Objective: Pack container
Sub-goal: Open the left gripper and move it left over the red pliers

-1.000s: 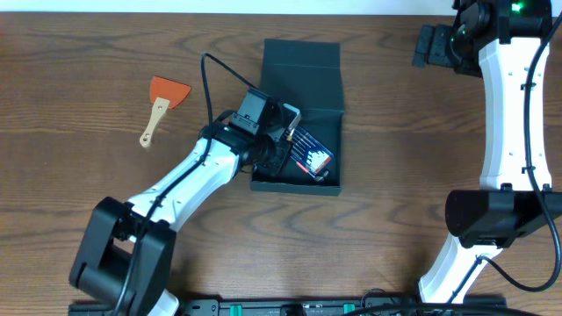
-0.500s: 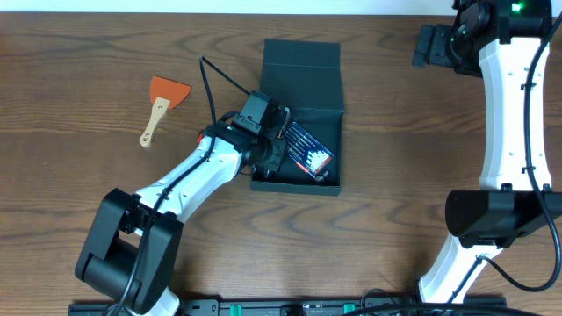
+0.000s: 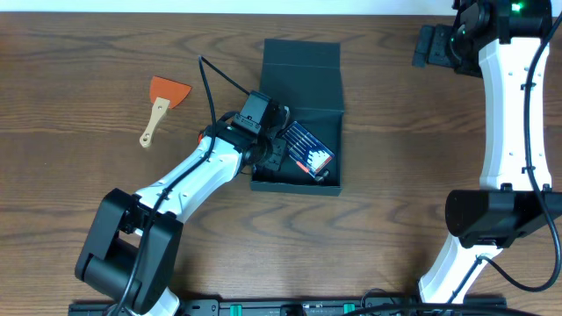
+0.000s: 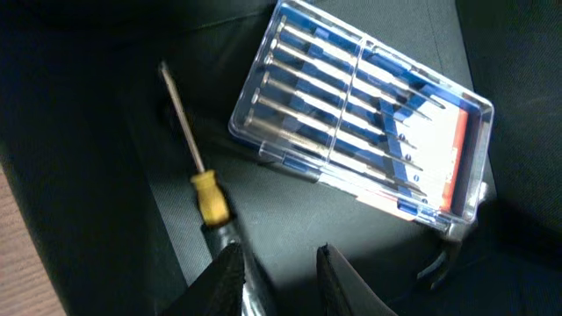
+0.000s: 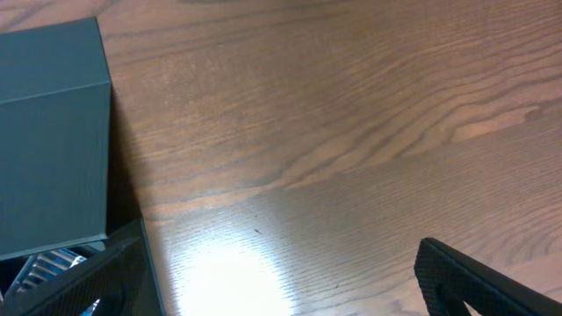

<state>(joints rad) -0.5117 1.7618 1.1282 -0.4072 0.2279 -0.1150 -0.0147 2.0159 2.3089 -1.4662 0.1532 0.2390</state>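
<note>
The dark teal-black container lies mid-table with its flap lid folded back. Inside it lie a clear blue precision-screwdriver case, a yellow-handled screwdriver and a curved metal tool at the case's corner. The case also shows in the left wrist view. My left gripper reaches into the box; in its wrist view the jaws stand apart just above the floor, with the screwdriver's handle end beside the left finger. My right gripper hangs open and empty at the far right.
An orange scraper with a wooden handle lies on the wooden table left of the container. The right wrist view shows the container's lid at the left and bare wood under the open fingers.
My left gripper has shifted a little down and left in the box, between one second ago and half a second ago. It is still moving slowly, and its jaws are opening. The right arm has not moved.
</note>
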